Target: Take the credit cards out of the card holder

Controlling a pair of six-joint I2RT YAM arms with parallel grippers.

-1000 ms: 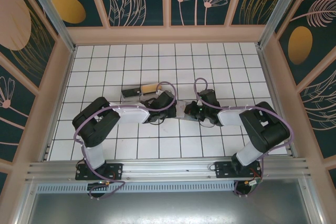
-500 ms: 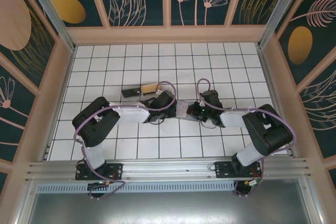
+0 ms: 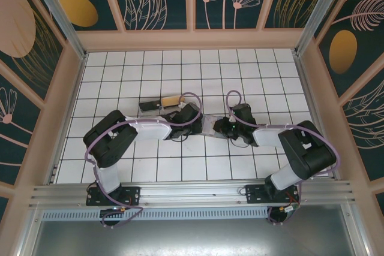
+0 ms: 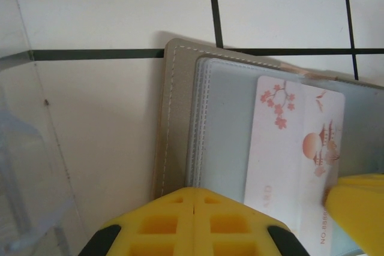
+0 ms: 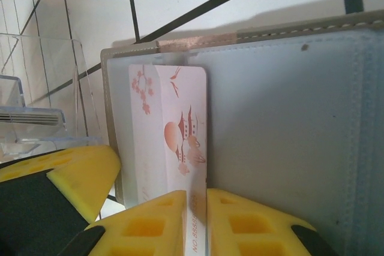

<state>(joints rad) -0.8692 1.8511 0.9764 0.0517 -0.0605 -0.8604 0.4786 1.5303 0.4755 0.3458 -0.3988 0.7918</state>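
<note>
The card holder (image 4: 177, 124) lies open and flat on the tiled table (image 4: 108, 10) between the two arms, a taupe stitched cover with cloudy plastic sleeves. A single credit card (image 5: 171, 130), white with pink blossoms and a pagoda, lies along the sleeve nearest the cover's stitched side. The card's long axis runs straight away from the right gripper (image 5: 197, 220), its printed end under those fingertips and its far end pointing toward the holder's far edge. That line is what the next move turns on: judged from here, a sideways drag across it, toward the right arm, should bring the card out. The right jaws stand a narrow slit apart with the card's lettering showing through the gap, the tips seemingly resting on its face rather than pinching it. The left gripper (image 4: 193, 223) is closed, finger against finger, sitting over the cover's near edge just beside the card — probably pinning the holder, though contact is hidden. How much of the card remains tucked in the sleeve I cannot tell. A clear stand (image 4: 24, 148) sits off to the left.
</note>
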